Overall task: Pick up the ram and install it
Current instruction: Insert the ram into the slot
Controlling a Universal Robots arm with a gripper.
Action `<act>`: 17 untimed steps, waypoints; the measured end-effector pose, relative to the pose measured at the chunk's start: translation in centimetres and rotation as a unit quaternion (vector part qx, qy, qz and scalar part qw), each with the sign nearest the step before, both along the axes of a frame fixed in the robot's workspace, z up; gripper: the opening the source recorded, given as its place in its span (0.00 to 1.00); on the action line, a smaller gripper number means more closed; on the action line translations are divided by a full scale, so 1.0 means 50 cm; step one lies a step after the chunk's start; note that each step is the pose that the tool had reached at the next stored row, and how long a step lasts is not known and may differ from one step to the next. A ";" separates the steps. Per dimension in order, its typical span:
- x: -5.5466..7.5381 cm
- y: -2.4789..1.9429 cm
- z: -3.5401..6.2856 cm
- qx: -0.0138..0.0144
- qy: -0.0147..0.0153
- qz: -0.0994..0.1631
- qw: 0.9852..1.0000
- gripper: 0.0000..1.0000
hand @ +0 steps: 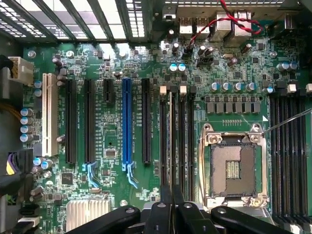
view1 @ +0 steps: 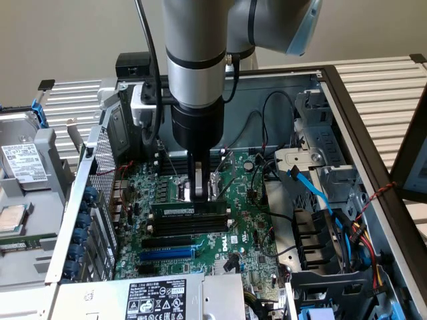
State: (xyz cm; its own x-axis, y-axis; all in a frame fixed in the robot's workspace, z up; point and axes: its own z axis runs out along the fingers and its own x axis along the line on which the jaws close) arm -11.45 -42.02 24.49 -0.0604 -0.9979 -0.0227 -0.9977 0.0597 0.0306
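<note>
- Gripper [view1: 205, 195] hangs straight down at the centre of the exterior view, its fingers drawn close together on the upper edge of the ram [view1: 190, 209].
- From that camera I see the ram standing on edge across the motherboard [view1: 250, 220]. It is lined up with the black memory slots [view1: 181, 230], and the blue expansion slot [view1: 167, 253] sits lower in the frame.
- On the wrist view the gripper [hand: 171, 209] is pinched on the ram [hand: 170, 141]. I see the stick edge-on as a thin pale line running along the memory slots [hand: 181, 141], beside the empty CPU socket [hand: 232, 165].
- My reading is that the pickup is done and the stick is at its slot. I cannot tell whether it is pushed fully home or whether the end latches have closed, so seating is unconfirmed and the grip is not yet released.
</note>
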 end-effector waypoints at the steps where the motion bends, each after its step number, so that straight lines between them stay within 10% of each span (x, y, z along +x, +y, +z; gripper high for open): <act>1: -0.001 0.0000 -0.003 0.000 0.000 0.000 1.000 0.12; 17: -0.002 -0.0067 -0.017 0.000 -0.001 0.000 1.000 0.12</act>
State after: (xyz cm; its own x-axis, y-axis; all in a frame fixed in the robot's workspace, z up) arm -11.54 -42.36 23.66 -0.0599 -0.9979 -0.0228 -0.9978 0.0592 0.0286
